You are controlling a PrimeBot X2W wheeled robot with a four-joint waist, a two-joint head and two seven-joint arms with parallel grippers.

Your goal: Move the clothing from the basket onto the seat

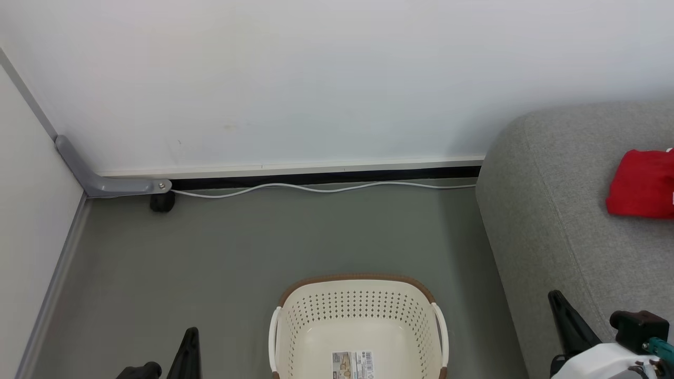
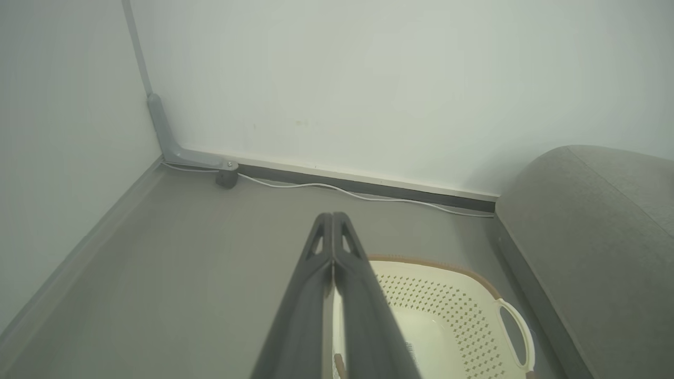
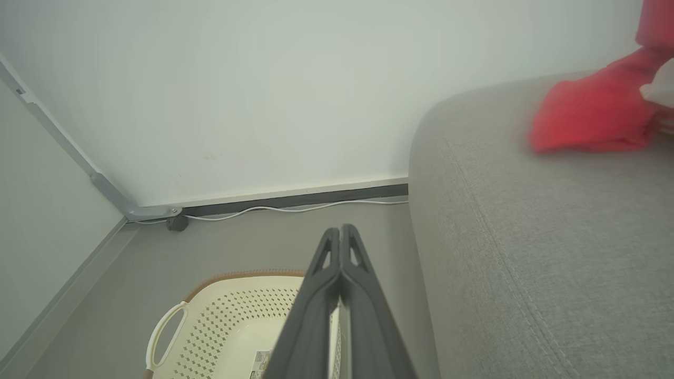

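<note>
The clothing (image 1: 642,183) lies on the seat (image 1: 558,221), ahead and to the right of the right gripper (image 1: 554,296), the nearer one; its long axis cannot be told, as the view's edge cuts it off. The left gripper (image 1: 191,332) is well apart, across the basket (image 1: 358,277). Both grippers are pinched closed on nothing. The basket stands between them beside the seat, base bare but for a label (image 1: 353,364), so the job looks done. A cable (image 1: 316,188) hugs the wall, out of the way
</note>
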